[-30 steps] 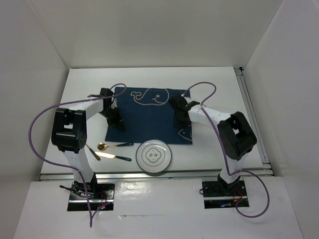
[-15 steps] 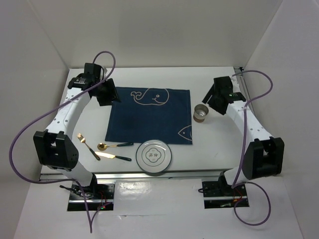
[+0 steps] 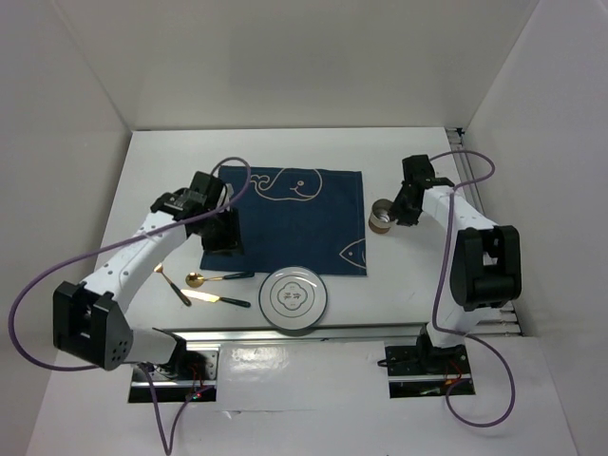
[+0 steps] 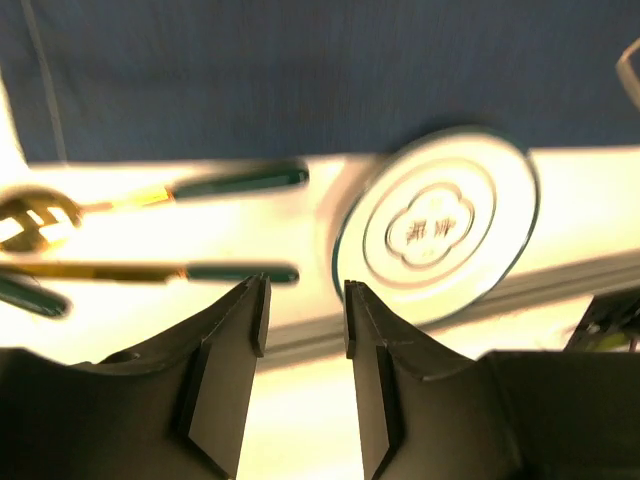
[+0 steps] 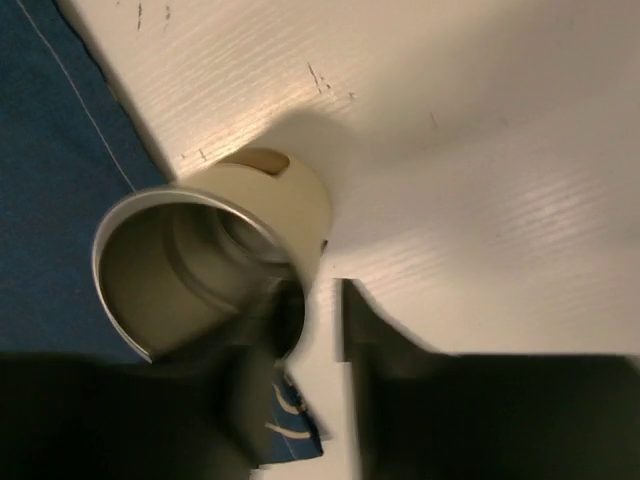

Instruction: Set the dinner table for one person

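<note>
Two grippers are hanging over the white dinner table (image 3: 285, 152), which is lying beneath both. Left gripper (image 4: 304, 305) is hovering over its left half near the plate (image 4: 440, 230), jaws apart and empty. Right gripper (image 5: 322, 310) is standing on its right side, jaws apart at the rim of the metal cup (image 5: 295, 200).

The top camera looks down from above and behind the arms over the whole table (image 3: 285, 152). The left wrist camera sits low and close, facing the plate (image 4: 440, 225) beside the mat (image 4: 300, 70). The right wrist camera peers closely into the cup (image 5: 190, 270). The top view shows both the plate and the cup.
</note>
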Tool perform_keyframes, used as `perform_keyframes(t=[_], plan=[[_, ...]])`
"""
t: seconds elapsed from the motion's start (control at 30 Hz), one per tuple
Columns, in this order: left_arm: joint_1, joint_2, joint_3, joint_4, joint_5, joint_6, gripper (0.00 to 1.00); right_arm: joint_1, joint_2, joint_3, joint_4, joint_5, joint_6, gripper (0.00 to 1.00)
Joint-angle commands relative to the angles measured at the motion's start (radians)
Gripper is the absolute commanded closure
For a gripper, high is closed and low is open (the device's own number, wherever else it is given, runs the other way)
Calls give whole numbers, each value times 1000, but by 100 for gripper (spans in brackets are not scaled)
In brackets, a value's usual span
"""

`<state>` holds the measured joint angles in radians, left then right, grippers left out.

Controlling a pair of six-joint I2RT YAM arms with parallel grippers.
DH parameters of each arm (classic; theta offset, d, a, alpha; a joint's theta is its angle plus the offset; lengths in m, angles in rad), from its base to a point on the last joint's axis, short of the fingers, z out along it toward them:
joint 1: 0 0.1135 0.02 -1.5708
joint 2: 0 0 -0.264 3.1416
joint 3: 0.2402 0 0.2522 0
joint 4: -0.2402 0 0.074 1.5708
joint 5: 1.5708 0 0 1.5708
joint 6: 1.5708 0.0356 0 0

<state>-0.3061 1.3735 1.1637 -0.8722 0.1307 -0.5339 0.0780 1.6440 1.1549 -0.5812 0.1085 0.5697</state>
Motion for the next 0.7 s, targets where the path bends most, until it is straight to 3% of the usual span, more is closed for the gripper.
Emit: perform_keyframes(t=[0.0, 0.07, 0.2, 0.27, 0.47, 0.6, 0.67], plan=[[-47, -88, -76, 18, -5, -61, 48, -3, 17, 23, 63, -8, -13, 74], [-77, -120, -110, 18, -5, -61, 48, -3, 17, 48, 63, 36, -13, 99], [-120, -140, -144, 27, -25, -86, 47, 15, -18, 138, 26, 82, -47, 100], [-131, -151, -180, 45, -25, -121, 54, 57, -18, 213, 15, 111, -47, 100], [-168, -172, -274, 140, 38, -222, 55, 111, 138, 417, 3, 48, -94, 100], [-224, -128, -292, 130, 5, -261, 50, 147, 318, 647, -49, 48, -105, 100], [-235, -128, -306, 139, -5, -276, 41, 147, 411, 712, -74, 48, -105, 100]])
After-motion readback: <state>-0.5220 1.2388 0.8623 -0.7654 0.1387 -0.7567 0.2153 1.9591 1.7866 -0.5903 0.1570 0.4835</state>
